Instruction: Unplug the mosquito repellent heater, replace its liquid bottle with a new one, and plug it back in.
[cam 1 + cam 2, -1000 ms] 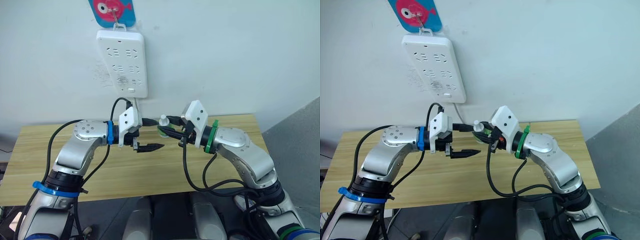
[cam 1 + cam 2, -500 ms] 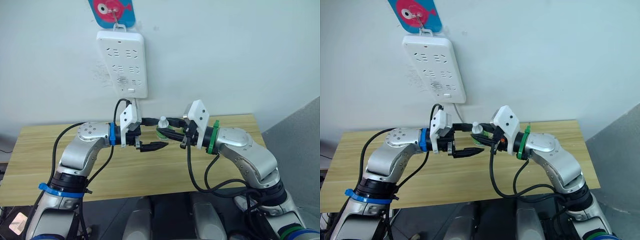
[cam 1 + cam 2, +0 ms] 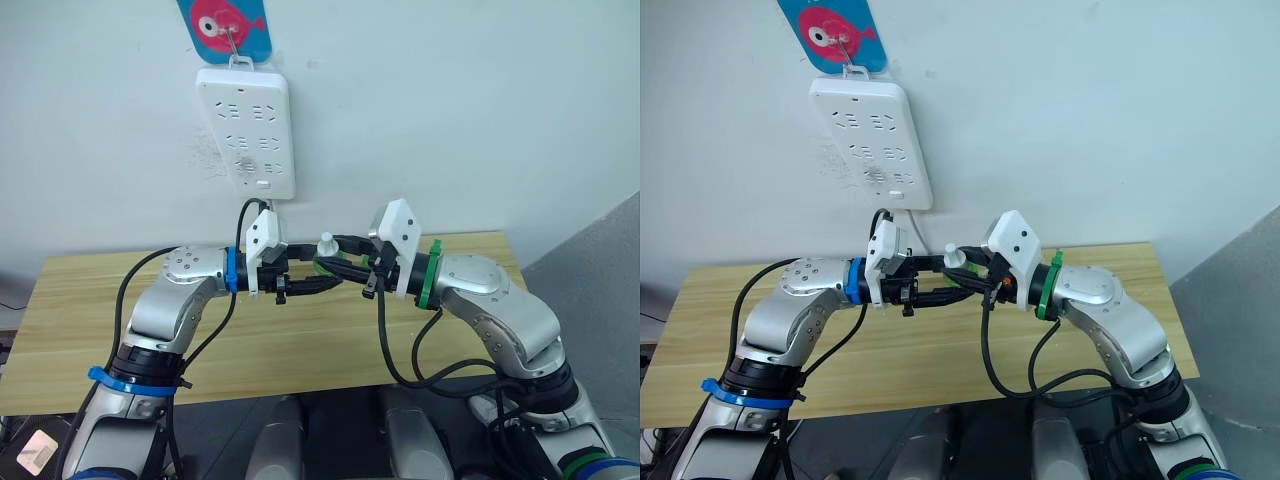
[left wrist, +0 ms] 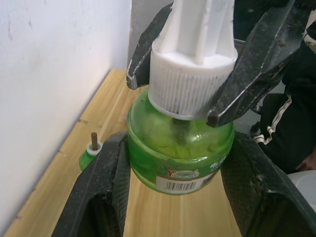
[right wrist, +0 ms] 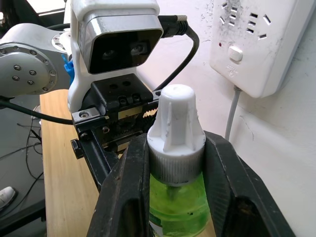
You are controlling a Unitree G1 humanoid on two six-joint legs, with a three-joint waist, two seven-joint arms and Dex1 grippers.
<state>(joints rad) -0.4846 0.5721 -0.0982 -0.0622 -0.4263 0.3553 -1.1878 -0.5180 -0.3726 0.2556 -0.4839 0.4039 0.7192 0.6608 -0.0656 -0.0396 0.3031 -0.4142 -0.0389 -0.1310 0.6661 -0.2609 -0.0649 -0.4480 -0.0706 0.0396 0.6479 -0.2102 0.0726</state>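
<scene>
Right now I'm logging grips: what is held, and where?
Green liquid bottle: right gripper grips its white cap; left gripper flanks its body.

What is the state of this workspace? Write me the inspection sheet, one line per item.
Surface: wooden table, set against a white wall.
Job's things: green bottle with white cap, held above the table. A smaller green bottle with a bare wick stands by the wall.
Clutter: nothing seen.
Grippers: right gripper has its fingers clamped on the white cap. Left gripper has its fingers against both sides of the green bottle's body.
Cables: black cable loops under the right arm. White cord hangs from the power strip.
Surroundings: power strip hangs on the wall with nothing plugged in, fish sticker above it.
</scene>
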